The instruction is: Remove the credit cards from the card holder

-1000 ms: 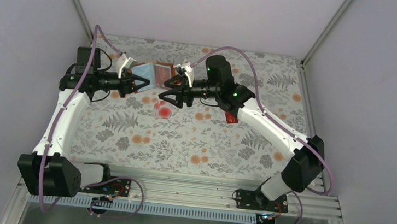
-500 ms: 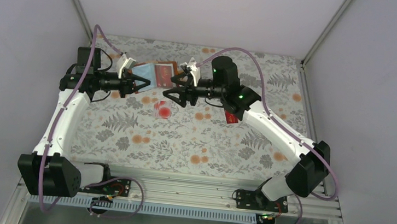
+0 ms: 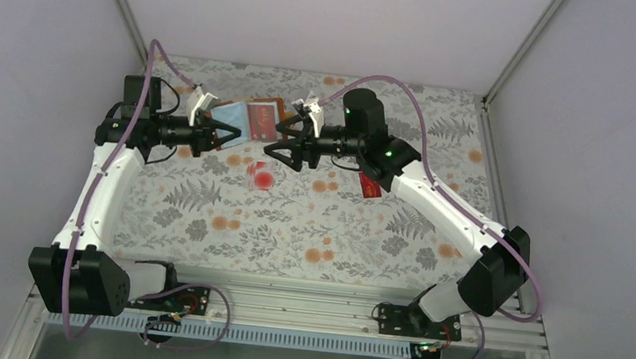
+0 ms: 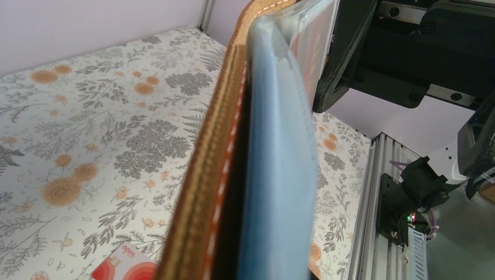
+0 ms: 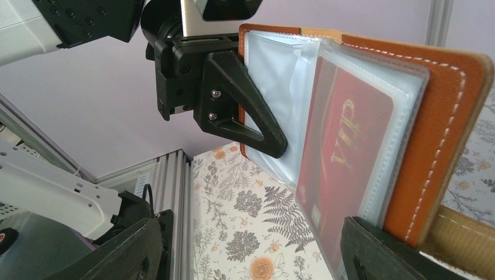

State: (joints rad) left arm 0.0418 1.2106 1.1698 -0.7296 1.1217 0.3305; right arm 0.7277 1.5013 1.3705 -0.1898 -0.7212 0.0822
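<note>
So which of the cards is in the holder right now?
The dark red card with gold VIP lettering, sleeved inside the brown card holder. The pale card with red blotches and a second red card lie out on the table.

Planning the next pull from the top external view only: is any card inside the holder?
Observer: Yes. Right wrist shows a red card lettered VIP inside a clear sleeve of the card holder.
Operator: Where does the left end effector grip?
Observer: The left end effector clamps the neighbouring clear sleeves, not the card's.
Operator: Right end effector?
Observer: The right end effector is open, one fingertip by the holder's lower corner.
</note>
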